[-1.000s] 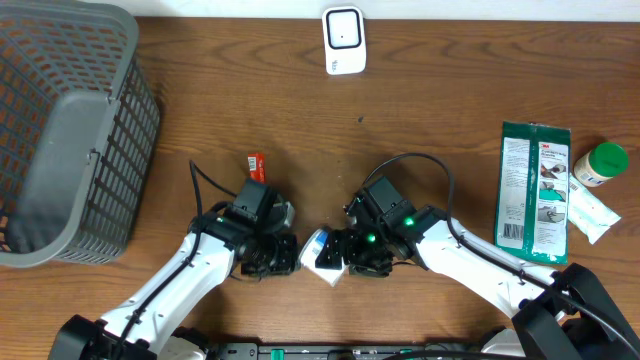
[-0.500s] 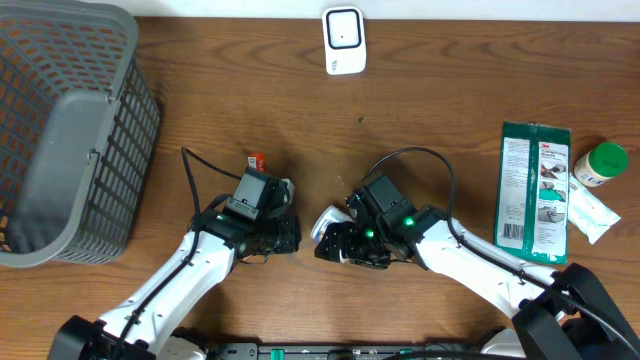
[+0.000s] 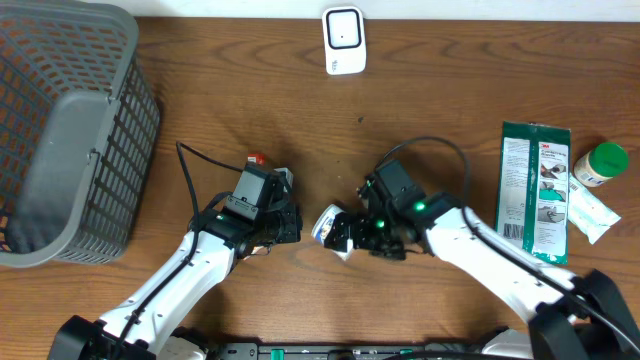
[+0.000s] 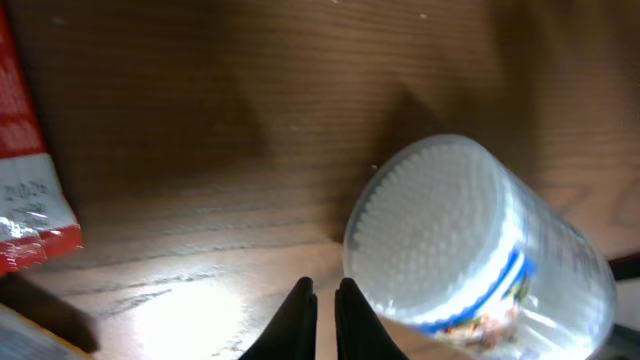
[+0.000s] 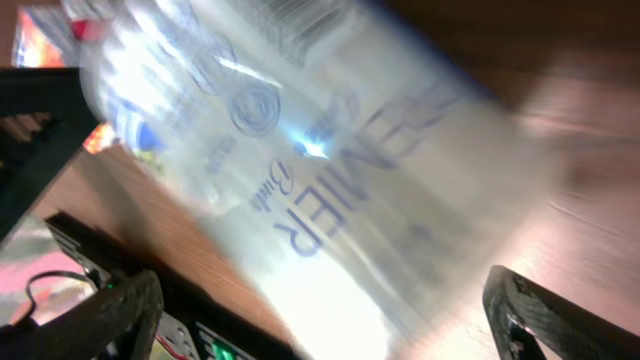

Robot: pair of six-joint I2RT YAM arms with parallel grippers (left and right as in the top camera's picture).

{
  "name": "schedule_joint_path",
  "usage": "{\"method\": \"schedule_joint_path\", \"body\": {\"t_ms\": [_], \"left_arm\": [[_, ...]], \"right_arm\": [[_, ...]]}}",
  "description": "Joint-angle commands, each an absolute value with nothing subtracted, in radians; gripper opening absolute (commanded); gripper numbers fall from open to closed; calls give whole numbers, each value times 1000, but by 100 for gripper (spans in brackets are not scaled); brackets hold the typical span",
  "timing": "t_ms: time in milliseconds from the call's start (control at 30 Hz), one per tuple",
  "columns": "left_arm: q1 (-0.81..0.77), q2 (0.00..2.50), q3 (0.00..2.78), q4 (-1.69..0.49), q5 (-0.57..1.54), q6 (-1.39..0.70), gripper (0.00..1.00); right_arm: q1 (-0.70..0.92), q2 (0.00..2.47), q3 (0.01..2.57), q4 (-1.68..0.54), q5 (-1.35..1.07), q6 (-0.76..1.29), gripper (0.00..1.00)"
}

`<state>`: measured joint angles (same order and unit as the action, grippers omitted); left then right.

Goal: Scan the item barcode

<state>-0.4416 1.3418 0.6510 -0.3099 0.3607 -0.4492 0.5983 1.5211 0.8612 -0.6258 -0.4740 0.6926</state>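
on the dark brown wood table (image 3: pixel 450 110), fine grain running across and bright lamp glare near the front. closest to the robot side, left gripper (image 4: pixel 320 298) closed, thin tips pressed together, gripping no object. just beside it, to its right, the jar (image 4: pixel 470 250) of cotton buds: clear plastic with a blue band, lying on its side in the front middle of the table, white bud ends turned toward the left gripper, apart from its tips. around the jar, right gripper (image 5: pixel 322 285) spread wide, one black finger (image 5: pixel 120 315) at each side; cannot tell from the blurred wrist view if touching the plastic. printed letters on the jar wall there, and dark lines like a barcode near the upper edge. a little farther, behind the left gripper, small red packet (image 3: pixel 256 159) flat on the wood. at the right side, well apart from the jar, green packet (image 3: pixel 535 190) lying flat, next to it a white tube (image 3: pixel 592 217) and a bottle (image 3: pixel 600 163) with green cap. at the far left, big grey mesh basket (image 3: pixel 70 130), reaching to the table corner. at the far edge, about the middle, white scanner (image 3: pixel 343 40). beyond that edge, only a pale strip of the room; cannot tell if wall or floor.
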Motion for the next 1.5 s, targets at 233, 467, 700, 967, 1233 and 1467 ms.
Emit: {"method": "schedule_joint_path", "body": {"t_ms": [233, 467, 700, 967, 1233, 1467], "left_arm": [[-444, 1347, 667, -289, 313, -501, 15], [-458, 1401, 664, -278, 325, -536, 15], [-464, 1448, 664, -247, 381, -537, 15], [-464, 1448, 664, -244, 382, -541, 15], [-464, 1448, 664, -245, 381, -563, 15], [-464, 1448, 664, -245, 410, -563, 15]], "right_arm": [[596, 1501, 945, -728, -393, 558, 99], [607, 1516, 922, -708, -389, 648, 99], [642, 1521, 830, -571, -445, 741, 99], [689, 1524, 780, -498, -479, 898, 99], [717, 1525, 678, -261, -542, 1132, 99], [714, 1524, 662, -160, -521, 1174, 99]]}}
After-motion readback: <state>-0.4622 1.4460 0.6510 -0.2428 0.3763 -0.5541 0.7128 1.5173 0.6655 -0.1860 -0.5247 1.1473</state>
